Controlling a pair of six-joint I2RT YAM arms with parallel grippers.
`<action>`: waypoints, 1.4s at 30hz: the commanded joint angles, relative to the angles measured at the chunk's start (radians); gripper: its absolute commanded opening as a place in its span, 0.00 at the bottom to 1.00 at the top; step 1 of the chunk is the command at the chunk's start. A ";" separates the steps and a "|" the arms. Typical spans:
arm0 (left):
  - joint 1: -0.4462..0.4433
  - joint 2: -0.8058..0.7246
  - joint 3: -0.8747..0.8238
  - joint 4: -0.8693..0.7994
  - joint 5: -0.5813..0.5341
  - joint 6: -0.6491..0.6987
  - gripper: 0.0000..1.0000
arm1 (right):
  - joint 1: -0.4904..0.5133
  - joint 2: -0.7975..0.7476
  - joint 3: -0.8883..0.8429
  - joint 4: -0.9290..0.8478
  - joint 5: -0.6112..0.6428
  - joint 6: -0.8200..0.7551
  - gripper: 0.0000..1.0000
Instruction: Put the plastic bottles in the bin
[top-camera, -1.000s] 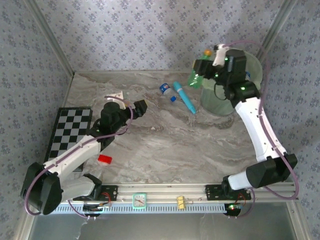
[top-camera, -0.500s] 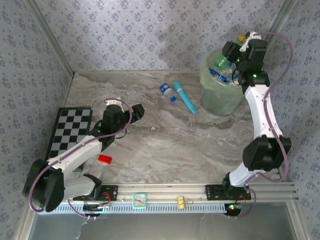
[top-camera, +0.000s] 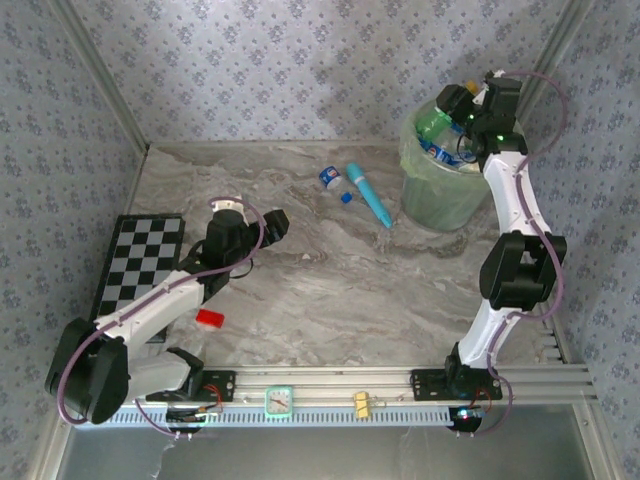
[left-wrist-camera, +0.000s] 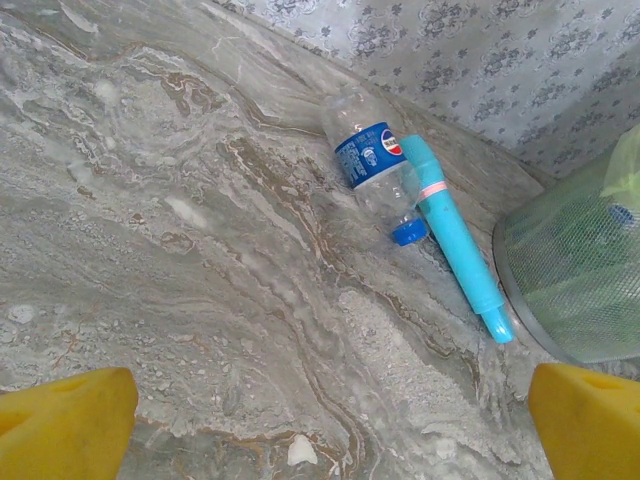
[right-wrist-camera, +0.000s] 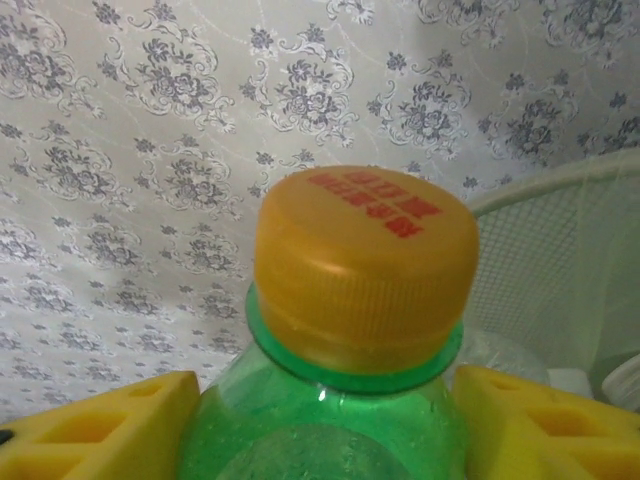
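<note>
A green bottle (top-camera: 432, 122) with a yellow cap hangs over the back of the pale green bin (top-camera: 435, 205), held at its shoulders by my right gripper (top-camera: 455, 105). In the right wrist view the bottle (right-wrist-camera: 330, 420) stands upright, both yellow fingers against it, my right gripper (right-wrist-camera: 325, 385) partly open around it, the bin's mesh rim (right-wrist-camera: 560, 190) behind. Other bottles (top-camera: 440, 155) lie inside the bin. A clear bottle (top-camera: 329, 178) with a blue label lies on the table. My left gripper (top-camera: 268, 220) hovers open left of it, empty (left-wrist-camera: 335, 420), facing that bottle (left-wrist-camera: 372, 165) and the bin (left-wrist-camera: 580, 280).
A slim teal tube (top-camera: 368, 194) lies beside the clear bottle, between it and the bin, and appears again in the left wrist view (left-wrist-camera: 455, 235). A small red block (top-camera: 208, 319) sits near the left arm. A checkerboard (top-camera: 140, 265) covers the table's left edge.
My right arm carried the green bottle from the bin's left side down and across to the bin's back rim. The left arm barely shifted and stays open.
</note>
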 joint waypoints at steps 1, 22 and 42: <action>0.007 0.000 0.006 -0.016 -0.014 -0.007 1.00 | -0.030 -0.023 -0.001 -0.015 0.012 0.050 0.78; 0.078 -0.038 0.037 -0.063 -0.040 0.030 1.00 | 0.033 -0.030 0.070 -0.038 -0.077 -0.098 0.66; 0.120 -0.135 0.009 -0.119 -0.093 0.048 1.00 | 0.087 -0.030 0.040 -0.075 0.045 -0.099 0.67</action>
